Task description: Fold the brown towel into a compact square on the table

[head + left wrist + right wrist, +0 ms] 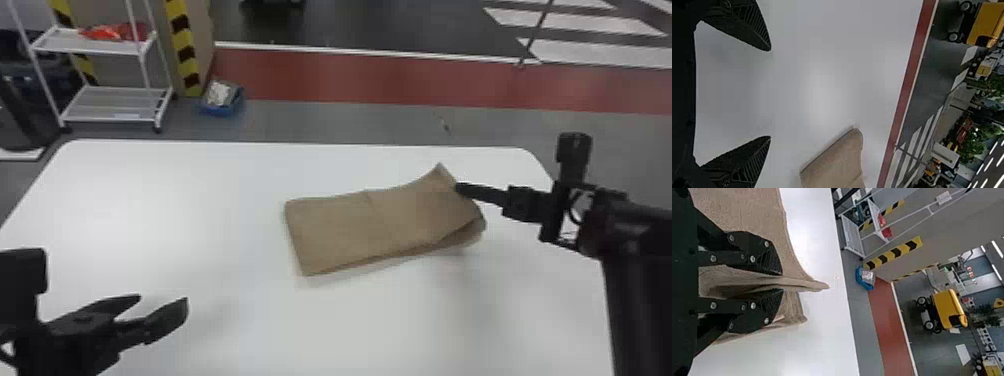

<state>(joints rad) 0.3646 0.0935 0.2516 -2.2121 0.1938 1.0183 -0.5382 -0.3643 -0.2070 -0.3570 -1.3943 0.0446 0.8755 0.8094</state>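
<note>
- White table (150, 200), rounded far corners; surface carries the work.
- Right gripper (459, 188): near the table's right edge, toward the far right corner. Its two black fingers nearly meet, pinching a raised ridge of cloth; the ridge pokes out past the fingertips.
- Towel (350, 225): brown, folded to an oblong, lying right of table centre. Left end flat; right end held, far right corner peaked; layers part along the near side toward the right.
- Left gripper (163, 301): over the table's near left part, well apart from the towel. Fingers spread wide, nothing held.
- Beyond far edge: blue bin (222, 109) on grey floor, red floor strip (350, 77).
- Off far left corner: white rack (110, 119), red item (117, 32) on its shelf.
</note>
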